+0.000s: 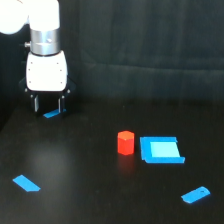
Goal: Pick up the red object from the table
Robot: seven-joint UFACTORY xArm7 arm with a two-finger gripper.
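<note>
The red object (126,142) is a small red-orange stubby block standing upright on the black table (90,190), a little right of the middle. My gripper (48,106) hangs at the upper left of the exterior view, well away from the red object, up and to its left. Its two dark fingers (36,104) point down and stand apart, so the gripper is open with nothing held between them.
A flat blue outline around a light-blue patch sits right beside the red object on the exterior view's right. Flat blue pieces lie at the lower left (26,183), at the lower right (195,194), and just below the fingertips (51,114). A dark curtain (150,50) closes the back.
</note>
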